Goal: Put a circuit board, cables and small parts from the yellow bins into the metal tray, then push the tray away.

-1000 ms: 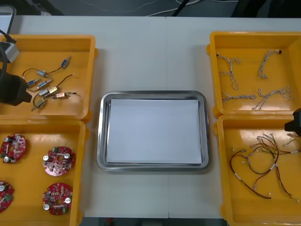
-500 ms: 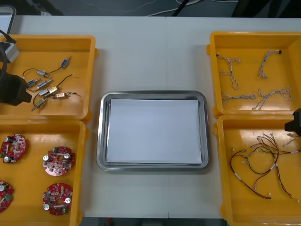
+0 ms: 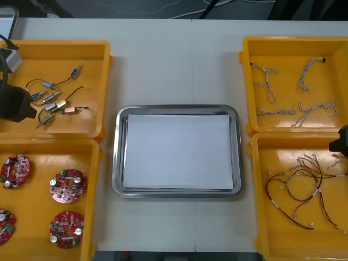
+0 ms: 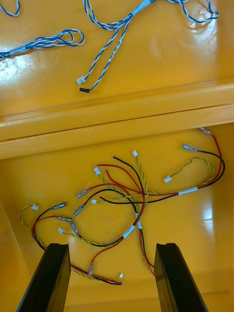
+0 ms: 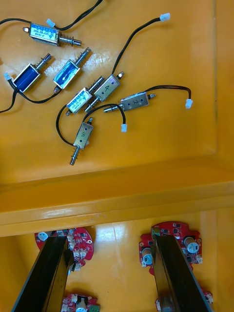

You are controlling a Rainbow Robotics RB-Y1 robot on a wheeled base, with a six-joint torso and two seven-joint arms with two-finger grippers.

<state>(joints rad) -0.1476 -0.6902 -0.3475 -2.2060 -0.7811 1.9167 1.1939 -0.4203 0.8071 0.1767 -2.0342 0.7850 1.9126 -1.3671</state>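
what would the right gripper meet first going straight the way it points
Most likely the red, yellow and black cables in the yellow bin below the open right gripper; depth unclear.

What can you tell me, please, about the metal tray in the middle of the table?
The metal tray is a shallow rectangle with rounded corners and a raised, shiny, steel-looking rim; its floor is white. It lies flat on the light table, between the yellow bins at either side, with a narrow strip of table showing on each side. Nothing lies in it yet.
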